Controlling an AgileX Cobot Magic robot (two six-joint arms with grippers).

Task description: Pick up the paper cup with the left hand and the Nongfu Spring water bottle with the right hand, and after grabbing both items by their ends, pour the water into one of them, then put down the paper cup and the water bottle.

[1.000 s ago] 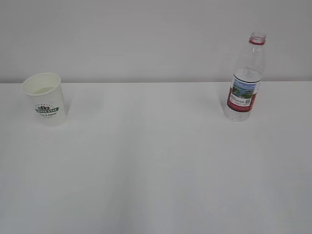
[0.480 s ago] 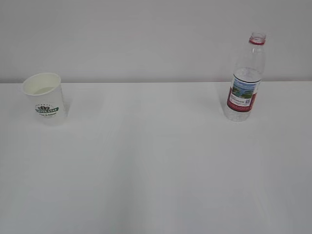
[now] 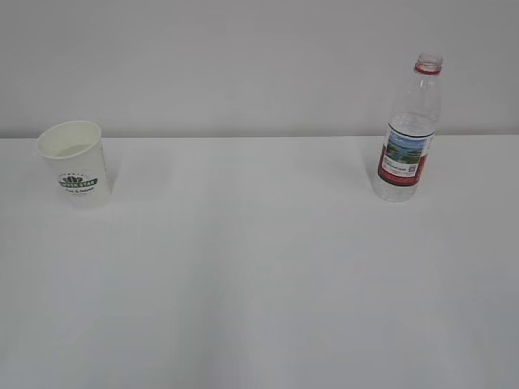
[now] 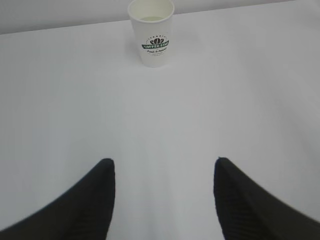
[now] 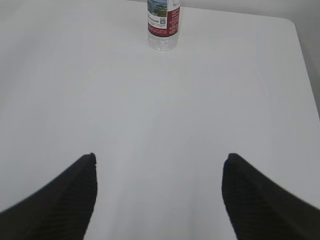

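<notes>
The white desk (image 3: 259, 267) carries only 2 things, and the Nongfu Spring water bottle (image 3: 408, 130) serves as the landmark: it stands upright at the far right of the desk, uncapped, its red neck ring at the top and its red-white label low on the body. The paper cup (image 3: 75, 163) stands upright well apart from the bottle, far off to its left near the back edge, mouth up, green logo facing the exterior camera. The bottle looks light and thin-walled, so a hard squeeze would likely buckle the ribs; whether much water remains inside cannot be told. A hold around the labelled lower body seems the firmest place. The cup is lighter and softer, with a smooth wall; it would crush easily near the rim, so a gentle hold lower on the wall, where the base stiffens it, seems wiser. A pale liquid line appears inside the cup, so tipping is a risk. Neither arm shows in the exterior view. In the left wrist view the left claw (image 4: 164, 200) stands open with nothing between its 2 fingers, the cup well ahead of it. In the right wrist view the right claw (image 5: 159, 195) stands wide open and empty, touching nothing, with the bottle (image 5: 163, 24) well ahead of it.
</notes>
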